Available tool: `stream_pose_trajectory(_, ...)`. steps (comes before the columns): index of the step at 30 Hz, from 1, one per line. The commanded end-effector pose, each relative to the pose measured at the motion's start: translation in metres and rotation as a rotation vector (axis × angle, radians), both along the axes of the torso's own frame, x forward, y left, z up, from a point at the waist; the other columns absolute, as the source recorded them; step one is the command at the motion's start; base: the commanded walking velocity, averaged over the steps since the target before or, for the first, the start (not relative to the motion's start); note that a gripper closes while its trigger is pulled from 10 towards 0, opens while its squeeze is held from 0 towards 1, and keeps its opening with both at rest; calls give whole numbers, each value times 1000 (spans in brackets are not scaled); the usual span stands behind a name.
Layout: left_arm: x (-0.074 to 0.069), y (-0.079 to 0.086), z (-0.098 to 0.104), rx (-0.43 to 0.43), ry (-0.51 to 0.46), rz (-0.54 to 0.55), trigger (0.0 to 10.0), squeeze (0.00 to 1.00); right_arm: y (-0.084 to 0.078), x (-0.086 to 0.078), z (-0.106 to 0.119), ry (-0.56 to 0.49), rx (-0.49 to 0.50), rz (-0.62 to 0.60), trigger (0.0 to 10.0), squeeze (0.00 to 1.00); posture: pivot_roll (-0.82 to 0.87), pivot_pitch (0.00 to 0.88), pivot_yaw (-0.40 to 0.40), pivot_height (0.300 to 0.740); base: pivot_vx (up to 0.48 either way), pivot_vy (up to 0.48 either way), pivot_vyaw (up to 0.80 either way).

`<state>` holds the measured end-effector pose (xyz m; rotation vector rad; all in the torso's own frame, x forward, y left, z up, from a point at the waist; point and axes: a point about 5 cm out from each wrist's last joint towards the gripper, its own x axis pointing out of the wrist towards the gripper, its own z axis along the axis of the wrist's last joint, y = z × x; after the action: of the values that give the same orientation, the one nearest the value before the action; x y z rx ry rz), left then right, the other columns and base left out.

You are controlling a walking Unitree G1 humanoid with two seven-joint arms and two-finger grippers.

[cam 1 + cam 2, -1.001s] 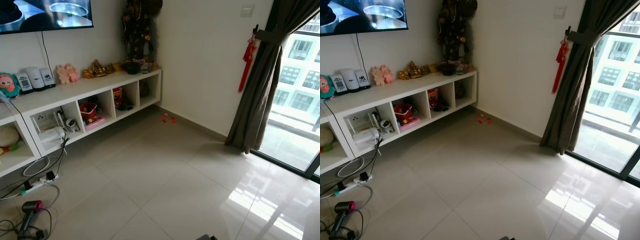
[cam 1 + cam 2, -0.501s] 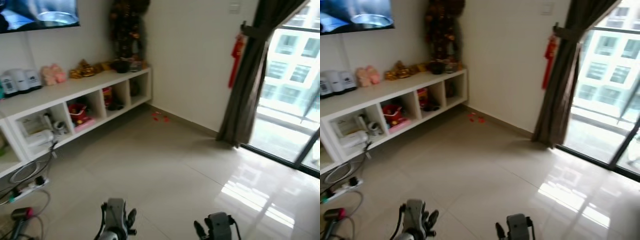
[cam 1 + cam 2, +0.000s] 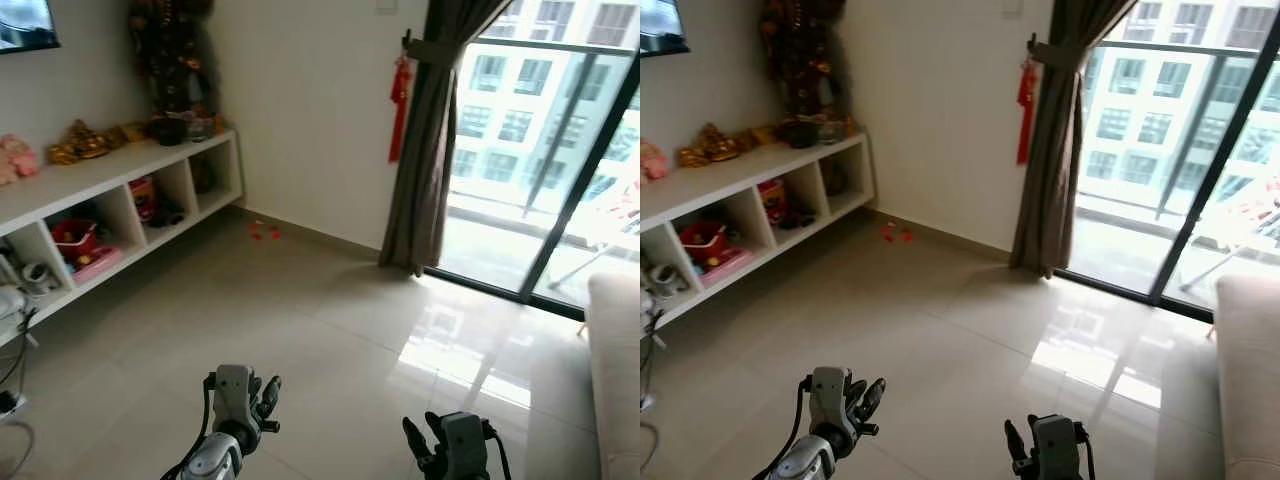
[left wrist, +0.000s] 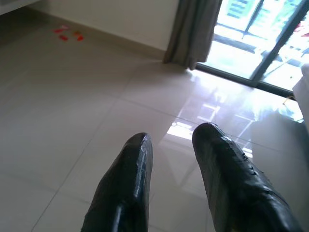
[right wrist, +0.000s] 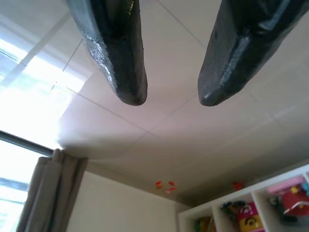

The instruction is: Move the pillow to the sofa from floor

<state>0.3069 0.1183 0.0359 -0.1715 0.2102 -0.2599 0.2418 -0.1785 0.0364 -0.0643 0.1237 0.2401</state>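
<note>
Both arms' tools, left tool (image 3: 862,402) and right tool (image 3: 1017,455), hang above the tiled floor (image 3: 940,340) (sofa (image 3: 1247,370) alongside).

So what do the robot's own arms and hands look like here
Both arms end in silver-grey metal wrist housings. The left hand and right hand each have two long black fingers. A thin black cable loops beside the left wrist. Up close, the fingers look glossy, rounded and tapering, with a slightly textured surface.

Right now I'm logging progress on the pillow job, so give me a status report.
Left gripper and right gripper open, holding nothing, high over bare floor. Pillow not sighted. Sofa at right edge. Path to it looks free.
</note>
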Motion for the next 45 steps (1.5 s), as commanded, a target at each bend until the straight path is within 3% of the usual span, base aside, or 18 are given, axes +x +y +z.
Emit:
stream_pose_trajectory(1,-3,-2,-1,15,-1,-17,10000,0,0,-3,0,17,6,0,10000,0,154,0,37,740,0,386,-688)
stream_pose_trajectory(20,-8,-4,-1,25,-4,-49,10000,0,1,-12,0,53,1,-33,10000,0,150,0,40,740,0,143,-681)
stream_pose_trajectory(39,-7,-10,0,16,1,-63,10000,0,0,-15,2,64,-1,-74,10000,0,129,0,46,740,0,0,-677)
stream_pose_trajectory(45,-6,-11,1,16,2,-65,10000,0,-1,-14,4,59,0,-83,10000,0,125,0,47,740,0,385,-677)
